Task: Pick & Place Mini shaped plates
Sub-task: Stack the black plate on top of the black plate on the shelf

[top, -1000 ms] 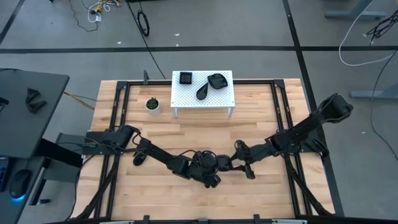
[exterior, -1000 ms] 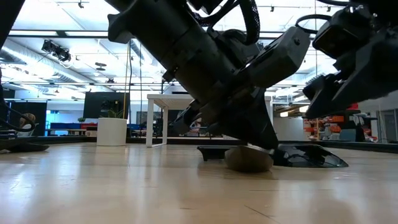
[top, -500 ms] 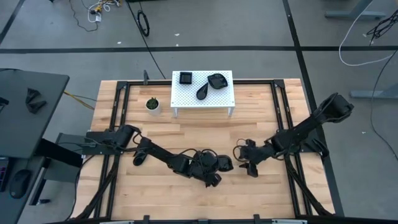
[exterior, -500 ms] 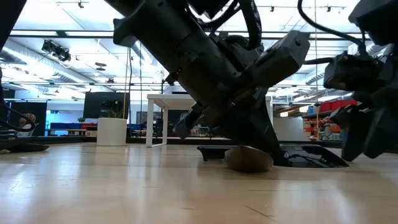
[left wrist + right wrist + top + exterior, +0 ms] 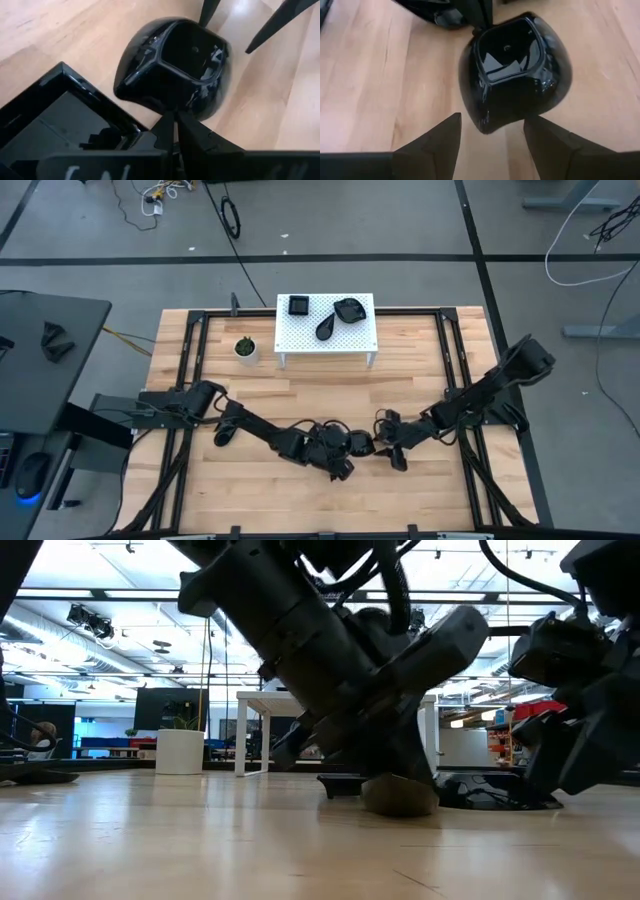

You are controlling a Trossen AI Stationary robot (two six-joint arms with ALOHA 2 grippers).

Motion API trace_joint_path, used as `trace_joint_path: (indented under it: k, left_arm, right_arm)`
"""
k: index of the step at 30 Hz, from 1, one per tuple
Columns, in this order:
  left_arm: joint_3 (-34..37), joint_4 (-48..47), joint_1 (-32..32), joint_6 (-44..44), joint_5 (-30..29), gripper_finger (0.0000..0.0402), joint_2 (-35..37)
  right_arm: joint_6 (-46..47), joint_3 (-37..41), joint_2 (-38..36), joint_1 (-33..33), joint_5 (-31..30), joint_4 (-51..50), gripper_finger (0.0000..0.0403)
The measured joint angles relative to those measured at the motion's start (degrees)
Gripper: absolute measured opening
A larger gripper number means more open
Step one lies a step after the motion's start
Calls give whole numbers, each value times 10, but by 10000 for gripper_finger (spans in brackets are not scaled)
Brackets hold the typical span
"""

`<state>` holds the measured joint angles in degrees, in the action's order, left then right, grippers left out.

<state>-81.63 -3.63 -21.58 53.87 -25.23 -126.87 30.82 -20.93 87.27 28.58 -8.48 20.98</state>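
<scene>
Plates were in two places on the worktop (image 5: 300, 395). One glossy black rounded plate (image 5: 515, 72) lay upside down on the bare wood near the front middle, between the two arms; it also showed in the left wrist view (image 5: 172, 67) and, from overhead, as a dark shape (image 5: 360, 445) between the arm tips. Just beside it, on the left arm's side, lay a square black plate (image 5: 55, 117) with a raised rim, its corner close to the rounded one.

The left end effector (image 5: 176, 131) sat low at the edge of the rounded plate, its fingers clenched almost together to a narrow point; whether they pinched the plate's rim could not be told from the pictures. The right end effector (image 5: 492, 135) hovered at the opposite edge of the same plate with its fingers (image 5: 432, 142) spread wide on either side of that end, released and holding nothing.

In the low view both arms filled the frame, and the plate appeared only as a dark flat form (image 5: 490, 795) on the wood.

At the back of the worktop stood a white perforated stand (image 5: 326, 328) carrying three more black plates: a small square one (image 5: 299, 305), a teardrop one (image 5: 326, 328) and a rounded one (image 5: 349, 309). A small white pot with a green plant (image 5: 245, 348) stood just beside the stand, toward the left arm's side.
</scene>
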Motion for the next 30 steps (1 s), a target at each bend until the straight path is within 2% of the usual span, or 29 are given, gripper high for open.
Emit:
trace_joint_path:
  k: [6, 18, 30]
  left_arm:
    - [0, 0, -1, 7, 0, 27, 0]
    - [0, 2, -8, 9, -30, 27, 0]
    - [1, 4, -7, 10, -49, 27, -1]
  right_arm:
    - [-9, 1, 2, 1, 21, 34, 219]
    - [-7, 1, 2, 1, 10, 65, 219]
    - [2, 1, -19, 1, 26, 105, 219]
